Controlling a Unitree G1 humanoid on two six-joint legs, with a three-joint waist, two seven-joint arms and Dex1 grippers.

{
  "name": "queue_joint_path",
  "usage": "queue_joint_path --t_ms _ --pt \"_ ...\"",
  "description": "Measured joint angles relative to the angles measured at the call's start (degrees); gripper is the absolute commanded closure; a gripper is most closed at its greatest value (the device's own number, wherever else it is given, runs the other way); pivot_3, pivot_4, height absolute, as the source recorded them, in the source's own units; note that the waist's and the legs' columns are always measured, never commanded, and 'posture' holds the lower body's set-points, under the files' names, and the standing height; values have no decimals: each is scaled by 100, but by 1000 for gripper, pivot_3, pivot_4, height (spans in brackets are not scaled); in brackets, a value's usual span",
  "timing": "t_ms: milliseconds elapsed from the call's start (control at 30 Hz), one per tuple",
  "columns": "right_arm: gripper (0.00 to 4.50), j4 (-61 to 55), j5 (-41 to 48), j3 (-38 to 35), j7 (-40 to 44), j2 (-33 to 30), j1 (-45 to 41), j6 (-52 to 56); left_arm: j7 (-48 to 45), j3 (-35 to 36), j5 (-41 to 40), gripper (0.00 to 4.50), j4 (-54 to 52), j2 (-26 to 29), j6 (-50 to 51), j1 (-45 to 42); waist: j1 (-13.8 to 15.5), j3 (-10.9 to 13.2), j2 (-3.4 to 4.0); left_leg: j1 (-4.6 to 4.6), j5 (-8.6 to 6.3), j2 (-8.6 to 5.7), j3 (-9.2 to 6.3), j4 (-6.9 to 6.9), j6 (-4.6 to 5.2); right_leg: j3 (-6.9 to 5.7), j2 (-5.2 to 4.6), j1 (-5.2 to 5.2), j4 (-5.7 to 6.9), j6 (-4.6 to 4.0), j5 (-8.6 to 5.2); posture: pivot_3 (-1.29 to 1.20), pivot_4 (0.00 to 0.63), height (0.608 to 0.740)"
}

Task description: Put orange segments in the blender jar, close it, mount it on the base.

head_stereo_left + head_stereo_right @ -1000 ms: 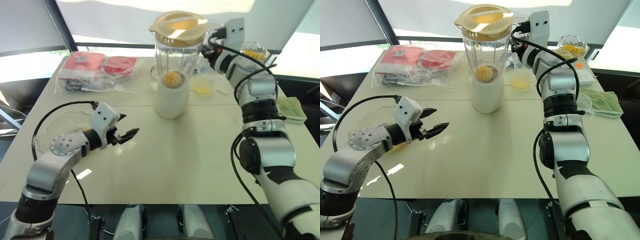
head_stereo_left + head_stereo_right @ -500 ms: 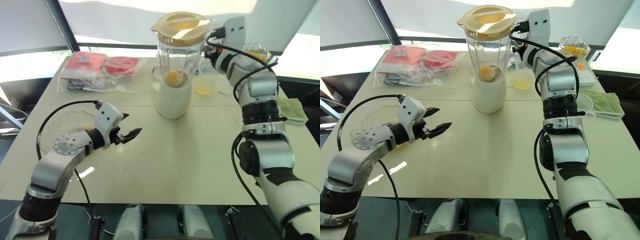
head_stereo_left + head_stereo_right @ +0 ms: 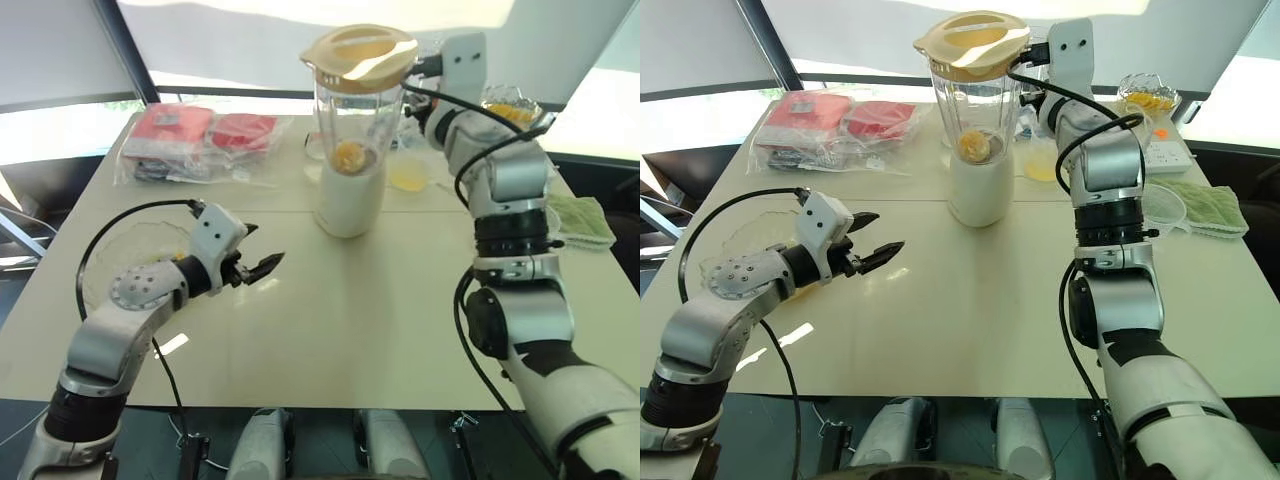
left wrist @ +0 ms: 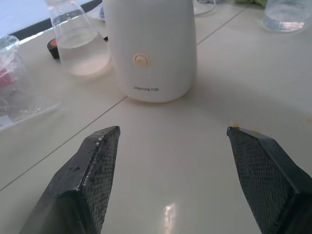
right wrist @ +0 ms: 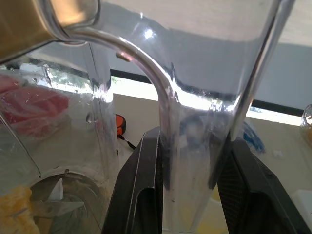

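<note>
Table [image 3: 400, 330]: blender jar [image 3: 352, 115] upright on base [image 3: 348, 200], right claw [image 5: 195, 190] gripping handle.

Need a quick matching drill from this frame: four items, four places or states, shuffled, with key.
Items:
1. blender jar
2. orange segments
3. left gripper
4. right gripper

Places or states:
A. open, above bare table, holding nothing
B. closed on the jar's handle
C. on the white base, tan lid on
D. at the bottom of the jar, by the blade

Pairs: 1-C, 2-D, 3-A, 4-B
</note>
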Motion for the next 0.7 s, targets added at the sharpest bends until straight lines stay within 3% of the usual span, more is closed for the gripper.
queue_joint_path --t_ms 200,400,700 --pt "3464 -144 1 -21 -143 36 107 146 3 -40 68 860 32 -22 -4 -3 -5 0 0 60 -1 1 0 -8 2 0 0 58 -8 -20 -13 0 150 740" --pt "3464 -130 62 -205 -147 104 175 133 -9 -150 118 860 62 -69 -30 -71 -8 -8 -13 62 -1 1 0 -8 2 0 1 60 -8 -20 -13 0 150 740" --pt "3464 299 258 -469 170 156 429 -757 -14 -194 187 860 162 -132 -77 -116 -93 -27 -39 74 -2 6 1 -8 3 2 2 69 -7 -21 -14 0 150 740"
